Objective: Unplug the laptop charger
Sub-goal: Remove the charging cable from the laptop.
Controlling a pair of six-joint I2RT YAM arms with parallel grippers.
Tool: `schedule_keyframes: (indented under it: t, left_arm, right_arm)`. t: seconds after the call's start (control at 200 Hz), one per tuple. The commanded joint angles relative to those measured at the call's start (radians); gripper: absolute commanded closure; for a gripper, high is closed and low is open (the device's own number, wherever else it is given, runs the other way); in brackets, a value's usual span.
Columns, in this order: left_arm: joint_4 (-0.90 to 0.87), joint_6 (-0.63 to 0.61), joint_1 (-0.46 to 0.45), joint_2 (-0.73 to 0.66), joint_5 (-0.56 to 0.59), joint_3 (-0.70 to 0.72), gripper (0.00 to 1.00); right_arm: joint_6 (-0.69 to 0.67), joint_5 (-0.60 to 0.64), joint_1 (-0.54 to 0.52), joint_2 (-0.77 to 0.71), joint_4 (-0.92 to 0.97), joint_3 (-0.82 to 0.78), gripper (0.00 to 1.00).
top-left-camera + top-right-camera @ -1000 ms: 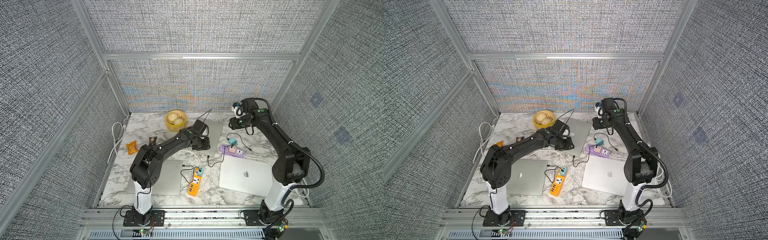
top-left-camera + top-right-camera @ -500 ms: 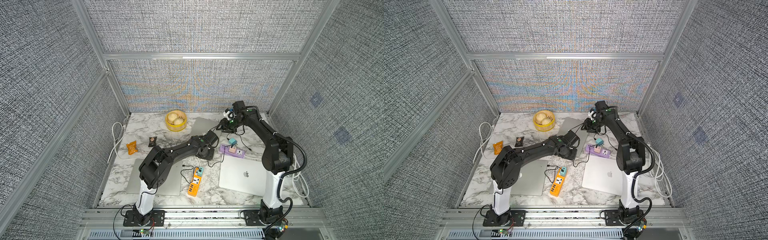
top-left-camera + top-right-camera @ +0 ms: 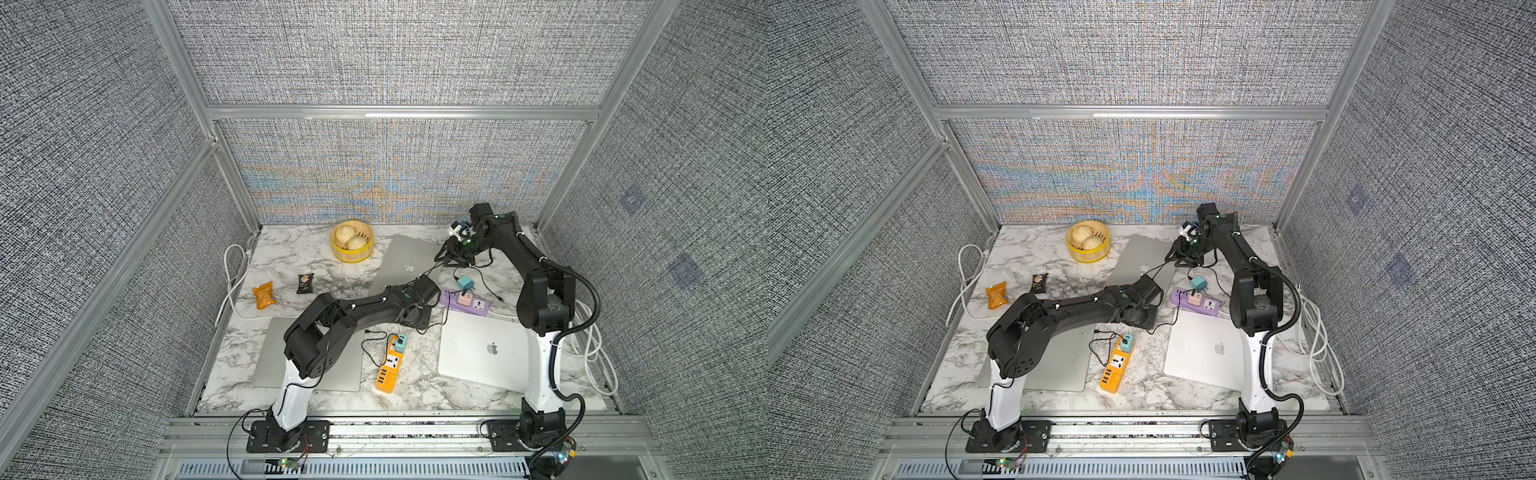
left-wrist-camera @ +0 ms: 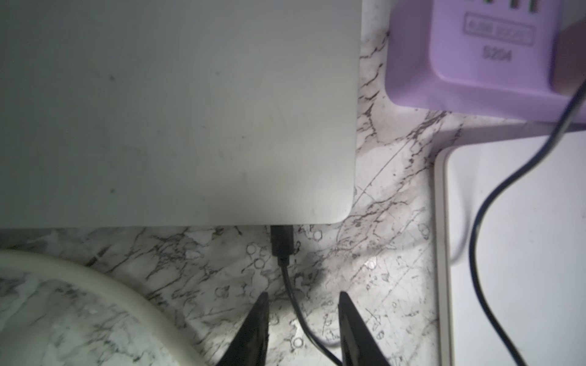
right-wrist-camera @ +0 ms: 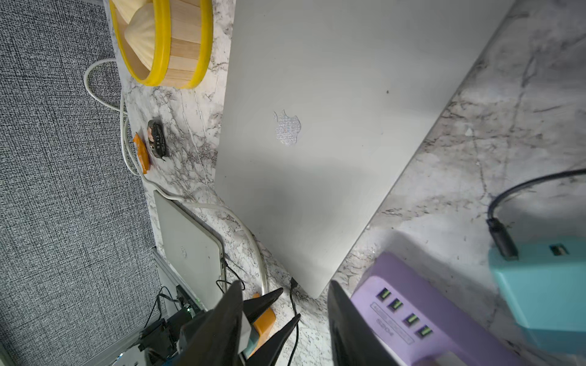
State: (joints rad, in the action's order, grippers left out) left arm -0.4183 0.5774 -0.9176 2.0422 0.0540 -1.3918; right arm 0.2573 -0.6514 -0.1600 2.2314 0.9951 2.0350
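A grey closed laptop (image 3: 405, 262) (image 5: 333, 126) lies at the back middle. The charger's black plug (image 4: 281, 244) (image 5: 293, 282) sits in the laptop's (image 4: 177, 111) near edge, close to the corner by the purple power strip (image 4: 475, 63). My left gripper (image 4: 301, 296) (image 5: 287, 305) is open just short of the plug, its fingertips either side of the black cable without touching it. In both top views the left gripper (image 3: 417, 320) (image 3: 1138, 316) is mostly hidden under its wrist. My right gripper (image 3: 451, 259) (image 3: 1179, 259) (image 5: 284, 285) hangs open above the laptop's far right side, holding nothing.
The purple power strip (image 3: 467, 301) carries a pink plug, and a teal adapter (image 5: 539, 285) lies loose behind it. A white laptop (image 3: 482, 353), another grey laptop (image 3: 274, 357) and an orange power strip (image 3: 388, 365) lie in front. A bun steamer (image 3: 352, 241), two snack packets (image 3: 264, 295) and a white cable (image 3: 232, 282) lie at the left.
My left gripper has moved toward the front, off the laptop lid to its near right corner. My right gripper has dropped left toward the laptop's far side, its jaws narrowing.
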Motion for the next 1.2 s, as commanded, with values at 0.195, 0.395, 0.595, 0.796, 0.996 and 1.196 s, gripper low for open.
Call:
schedule_keyframes:
  t: [0.195, 0.395, 0.595, 0.796, 0.996, 1.196]
  left_arm:
    - [0.012, -0.004, -0.004, 0.033, 0.063, -0.026, 0.64]
    - [-0.024, -0.014, -0.005, 0.047, 0.051, -0.037, 0.65]
    - [-0.056, -0.001, -0.004, 0.041, 0.074, -0.03, 0.67]
    - [-0.076, -0.027, -0.004, 0.06, 0.085, -0.054, 0.7]
    - [-0.055, -0.032, -0.005, 0.074, 0.065, -0.061, 0.73]
    - [-0.066, -0.031, -0.004, 0.095, 0.058, -0.083, 0.74]
  right_arm:
    - [-0.027, -0.033, -0.016, 0.073, 0.11, 0.099, 0.59]
    - [-0.017, 0.008, -0.029, 0.125, 0.128, 0.124, 0.62]
    - [-0.041, 0.026, -0.044, 0.175, 0.179, 0.196, 0.64]
    - [-0.063, 0.024, -0.052, 0.226, 0.248, 0.271, 0.66]
    - [-0.079, 0.017, -0.055, 0.25, 0.267, 0.273, 0.66]
    - [-0.097, 0.01, -0.059, 0.262, 0.279, 0.273, 0.67]
